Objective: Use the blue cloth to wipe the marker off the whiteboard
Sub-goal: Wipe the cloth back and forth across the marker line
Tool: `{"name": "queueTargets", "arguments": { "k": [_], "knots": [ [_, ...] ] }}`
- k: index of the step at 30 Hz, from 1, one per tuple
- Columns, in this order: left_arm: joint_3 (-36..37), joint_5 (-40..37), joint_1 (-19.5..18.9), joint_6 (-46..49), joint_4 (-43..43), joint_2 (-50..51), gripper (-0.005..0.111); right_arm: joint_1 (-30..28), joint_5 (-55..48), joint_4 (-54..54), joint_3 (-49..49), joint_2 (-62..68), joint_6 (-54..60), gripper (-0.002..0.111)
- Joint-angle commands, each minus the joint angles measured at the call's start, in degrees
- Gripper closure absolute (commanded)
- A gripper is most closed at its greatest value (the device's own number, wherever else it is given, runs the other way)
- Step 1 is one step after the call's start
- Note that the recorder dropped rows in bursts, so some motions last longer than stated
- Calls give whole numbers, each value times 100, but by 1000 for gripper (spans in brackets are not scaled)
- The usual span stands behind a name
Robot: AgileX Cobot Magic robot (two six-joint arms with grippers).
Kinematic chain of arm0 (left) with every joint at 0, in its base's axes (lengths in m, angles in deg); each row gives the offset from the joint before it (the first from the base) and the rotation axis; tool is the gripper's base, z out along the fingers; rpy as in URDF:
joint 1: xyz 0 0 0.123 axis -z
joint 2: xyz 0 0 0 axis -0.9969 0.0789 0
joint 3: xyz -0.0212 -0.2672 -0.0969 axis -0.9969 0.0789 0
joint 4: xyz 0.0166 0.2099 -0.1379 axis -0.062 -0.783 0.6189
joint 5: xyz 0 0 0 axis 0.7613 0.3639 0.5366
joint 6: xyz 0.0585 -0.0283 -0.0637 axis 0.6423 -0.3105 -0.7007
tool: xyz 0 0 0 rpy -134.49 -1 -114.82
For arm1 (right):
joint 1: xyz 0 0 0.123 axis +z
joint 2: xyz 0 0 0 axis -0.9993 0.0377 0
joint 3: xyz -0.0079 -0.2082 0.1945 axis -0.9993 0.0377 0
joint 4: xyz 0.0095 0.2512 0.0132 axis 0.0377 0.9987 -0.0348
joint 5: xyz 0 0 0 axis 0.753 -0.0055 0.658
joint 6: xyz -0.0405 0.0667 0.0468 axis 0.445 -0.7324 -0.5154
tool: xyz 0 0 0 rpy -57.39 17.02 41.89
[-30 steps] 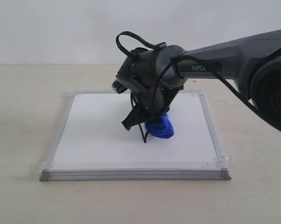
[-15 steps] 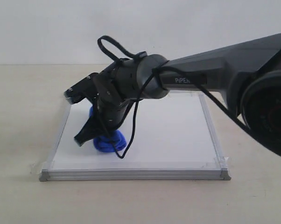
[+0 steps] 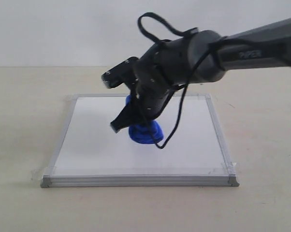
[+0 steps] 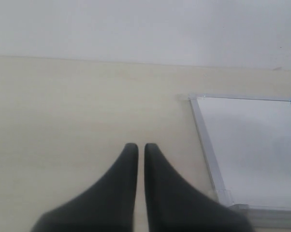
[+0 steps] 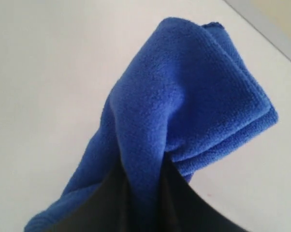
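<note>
Right gripper (image 5: 144, 195) is clamped on the blue cloth (image 3: 145, 134). Its two dark fingers (image 5: 184, 210) pinch the bunched upper end, and the folded bundle hangs below them. In the exterior view the cloth's lower end touches the whiteboard (image 3: 92, 140) about mid-board, well clear of all four frame edges. The right arm (image 3: 252, 46) comes in from the right side, over the board's far right corner, wrist tilted down. A black cable loop (image 3: 150, 21) sticks up above the wrist.

Left gripper (image 4: 141, 150) has its fingers nearly together with only a thin slit between them, and nothing is held. It sits over the beige table (image 4: 63, 106), off the board and near a taped corner (image 4: 225, 195) of the silver frame. The board lies flat on the table, with a white wall (image 3: 39, 29) behind it.
</note>
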Motion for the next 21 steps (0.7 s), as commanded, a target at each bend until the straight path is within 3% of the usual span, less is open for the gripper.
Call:
{"name": "queueTargets", "arguments": {
  "k": [1, 6, 11, 21],
  "knots": [
    [21, 51, -7, 0, -19, -17, 102, -627, 73, -162, 642, -378, -56, 108],
    [21, 51, -7, 0, -19, -17, 102, -1262, 367, -247, 1314, -343, -69, 108],
    [21, 51, -7, 0, -19, -17, 102, -1468, 822, -241, 1685, -267, -225, 108],
    [21, 51, -7, 0, -19, -17, 102, -239, 1934, 531, 1670, -105, -49, 108]
  ]
}}
